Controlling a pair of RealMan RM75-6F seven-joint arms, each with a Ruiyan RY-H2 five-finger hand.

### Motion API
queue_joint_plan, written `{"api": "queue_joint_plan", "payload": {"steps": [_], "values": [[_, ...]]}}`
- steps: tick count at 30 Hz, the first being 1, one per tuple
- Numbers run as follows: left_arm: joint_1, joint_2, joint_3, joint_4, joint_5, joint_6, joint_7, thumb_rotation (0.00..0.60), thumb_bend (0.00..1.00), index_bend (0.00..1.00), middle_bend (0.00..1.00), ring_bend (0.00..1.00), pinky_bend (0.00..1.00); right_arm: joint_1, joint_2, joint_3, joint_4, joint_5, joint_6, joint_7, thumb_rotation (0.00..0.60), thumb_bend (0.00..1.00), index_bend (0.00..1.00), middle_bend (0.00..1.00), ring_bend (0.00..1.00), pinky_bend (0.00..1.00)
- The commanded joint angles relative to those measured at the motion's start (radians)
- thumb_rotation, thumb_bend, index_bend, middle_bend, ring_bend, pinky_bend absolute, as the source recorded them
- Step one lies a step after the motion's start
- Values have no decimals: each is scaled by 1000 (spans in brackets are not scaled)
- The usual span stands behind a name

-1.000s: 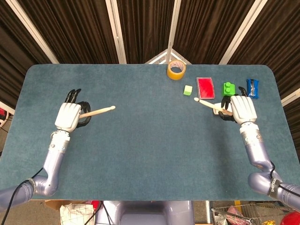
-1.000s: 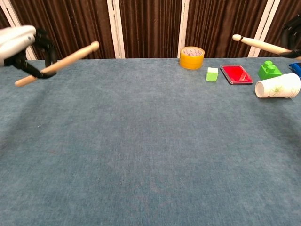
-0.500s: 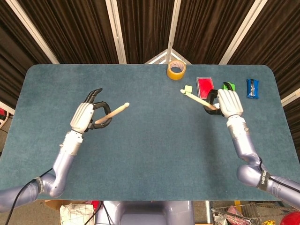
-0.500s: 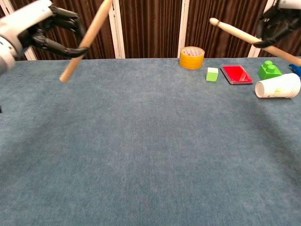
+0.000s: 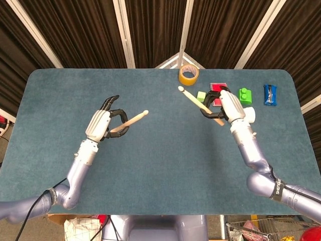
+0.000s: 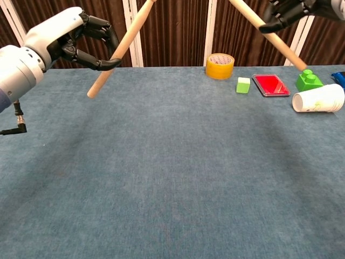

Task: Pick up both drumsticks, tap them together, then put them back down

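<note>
Above the blue table (image 5: 160, 165), lifted clear of it, the left drumstick (image 5: 129, 121) is pinched in the left hand (image 5: 100, 124), tip angled inward. The right drumstick (image 5: 199, 104) is gripped by the right hand (image 5: 225, 105), well apart, in the air to the left of the paper cup (image 6: 318, 97).

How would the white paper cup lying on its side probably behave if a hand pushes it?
The paper cup lies on its side, so it would likely roll, probably curving since it tapers. It looks thin and light, so a small touch may move it. A firm squeeze could probably crush it.
</note>
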Motion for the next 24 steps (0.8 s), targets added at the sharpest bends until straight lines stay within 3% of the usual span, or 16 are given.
{"api": "queue_joint_plan", "payload": {"steps": [1,10,17,24], "values": [[-5,-8,-9,-8,-8,-7,14,600,512,605,585,65,0,-1,-1,5,-17,-62,-24,62,600,397,703,609,422,71],[-32,-26,-32,-61,-51,-52,98,600,512,606,586,65,0,18,-28,-25,-28,-140,-7,76,600,403,703,610,422,71],[-42,-11,-39,-148,-117,-85,235,600,511,608,587,65,0,33,-33,-44,-45,-126,16,29,600,405,703,610,422,71],[-74,-28,-66,-167,-166,-109,303,600,512,608,588,65,0,46,-28,-61,-68,-106,32,-28,600,405,703,610,422,71]]}}
